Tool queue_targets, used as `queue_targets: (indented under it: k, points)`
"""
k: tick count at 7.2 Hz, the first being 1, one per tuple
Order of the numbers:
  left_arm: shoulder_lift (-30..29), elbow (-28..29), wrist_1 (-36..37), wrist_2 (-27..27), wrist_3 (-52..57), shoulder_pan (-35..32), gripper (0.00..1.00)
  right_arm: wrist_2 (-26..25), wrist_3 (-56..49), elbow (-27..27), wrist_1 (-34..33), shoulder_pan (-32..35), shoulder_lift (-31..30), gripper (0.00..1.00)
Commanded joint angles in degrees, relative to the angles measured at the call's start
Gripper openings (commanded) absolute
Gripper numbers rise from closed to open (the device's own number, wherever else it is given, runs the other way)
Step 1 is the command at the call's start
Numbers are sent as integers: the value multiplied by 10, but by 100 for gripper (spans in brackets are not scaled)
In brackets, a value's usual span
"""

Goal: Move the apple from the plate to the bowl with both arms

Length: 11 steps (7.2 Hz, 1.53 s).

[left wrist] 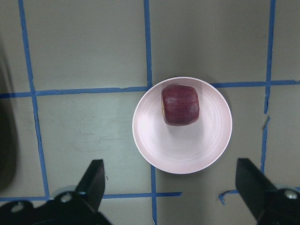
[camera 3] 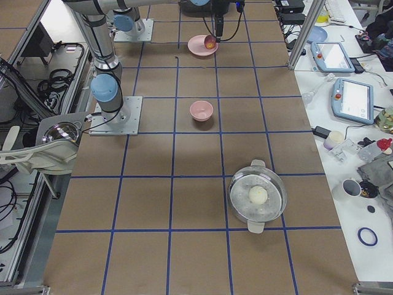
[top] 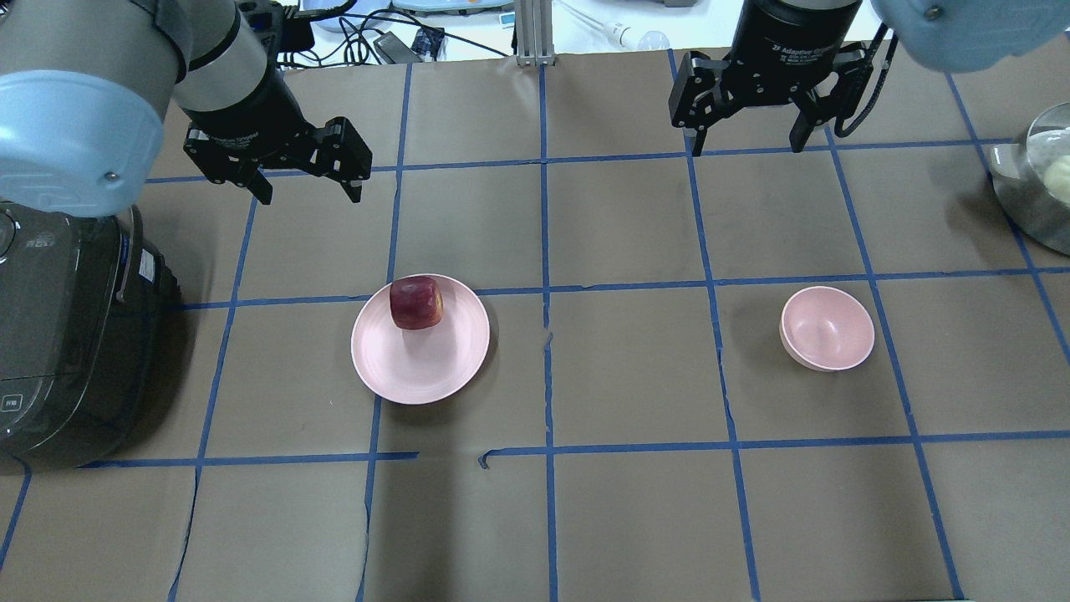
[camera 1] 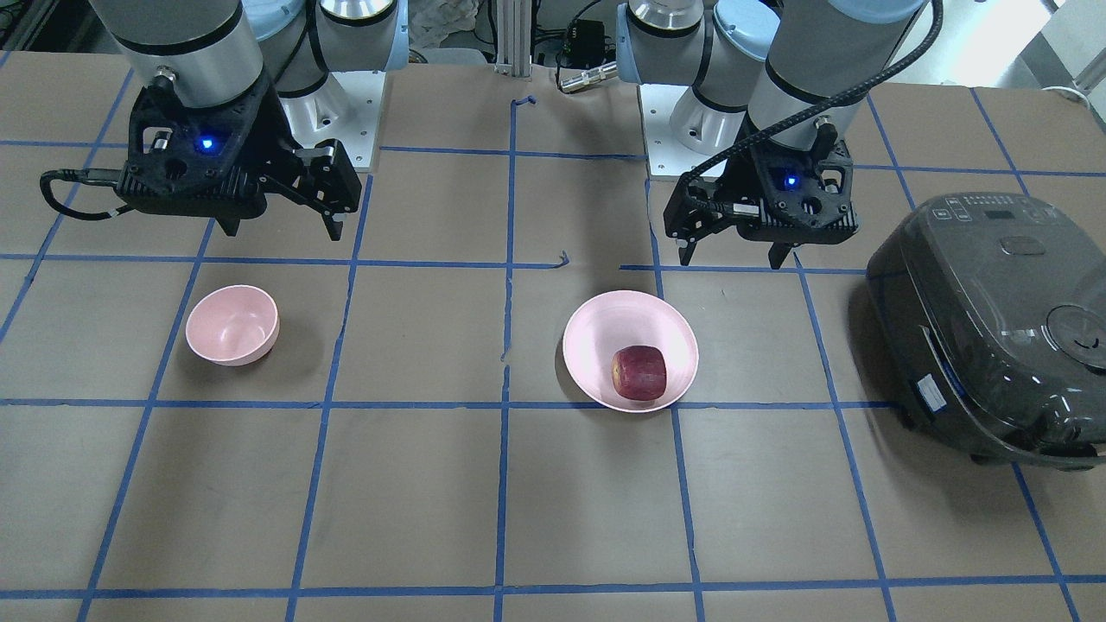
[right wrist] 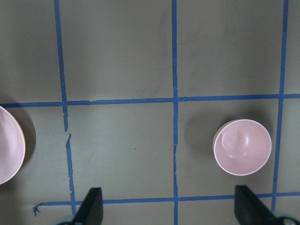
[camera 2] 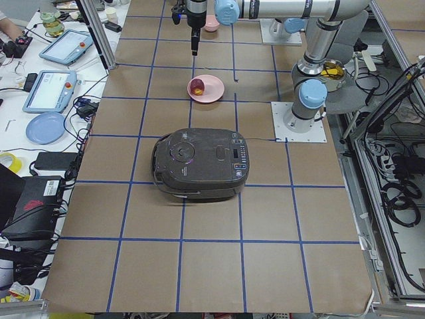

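Observation:
The dark red apple (camera 1: 639,373) lies on the far side of the pale pink plate (camera 1: 605,333), seen from the robot (top: 415,303). My left gripper (top: 310,198) is open and empty, held above the plate (top: 418,359). Its wrist view looks straight down on the apple (left wrist: 180,104) and plate (left wrist: 183,150). The small pink bowl (top: 827,328) stands empty to the right. My right gripper (top: 746,149) is open and empty, high beyond the bowl (right wrist: 242,147).
A dark rice cooker (top: 67,334) stands at the table's left end, close to the left arm. A steel pot with a glass lid (top: 1036,184) sits at the right edge. Blue tape lines grid the brown table top.

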Motion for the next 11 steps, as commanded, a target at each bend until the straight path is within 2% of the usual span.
queue_targets:
  k: [1, 9, 11]
  points:
    - [0, 0, 0, 0, 0, 1, 100, 0, 0, 0, 0, 0, 0, 100]
    - [-1, -1, 1, -1, 0, 1, 100, 2, -1, 2, 1, -1, 0, 100]
    - [-8, -1, 3, -1, -2, -2, 100, 6, -20, 14, -3, -34, 3, 100]
